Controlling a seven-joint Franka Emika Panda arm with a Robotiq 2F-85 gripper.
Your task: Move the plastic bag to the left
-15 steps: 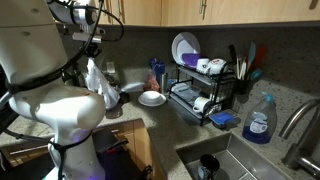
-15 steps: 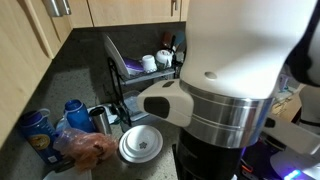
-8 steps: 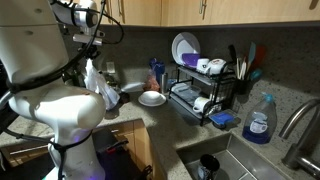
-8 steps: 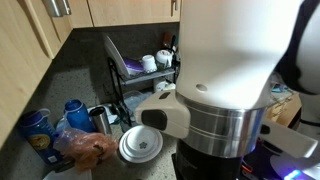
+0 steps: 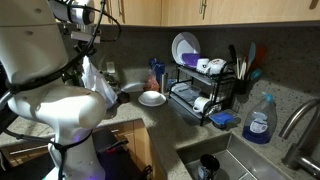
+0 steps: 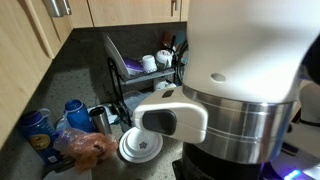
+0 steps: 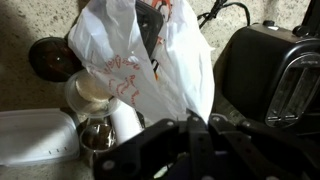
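Observation:
The plastic bag (image 5: 95, 80) is whitish, crinkled and has red print. It hangs in the air from my gripper (image 5: 89, 57), above the counter's left part beside the white arm. In the wrist view the bag (image 7: 140, 60) fills the upper middle, and its top is pinched between my shut gripper's fingers (image 7: 185, 125). The bag hangs clear of the items below it. In an exterior view the bag and gripper are out of frame.
A white plate (image 5: 152, 98) and blue bottles (image 5: 157, 74) stand by a black dish rack (image 5: 205, 90). A sink (image 5: 215, 160) is at the right. A black toaster (image 7: 270, 70), metal cup (image 7: 96, 134), white container (image 7: 35, 135) and dark round lid (image 7: 50, 58) are near the bag. An orange packet (image 6: 88, 148) lies by a plate (image 6: 140, 145).
The bag has shifted slightly up and to the left with the gripper. The arm's joint has shifted slightly at the front of an exterior view.

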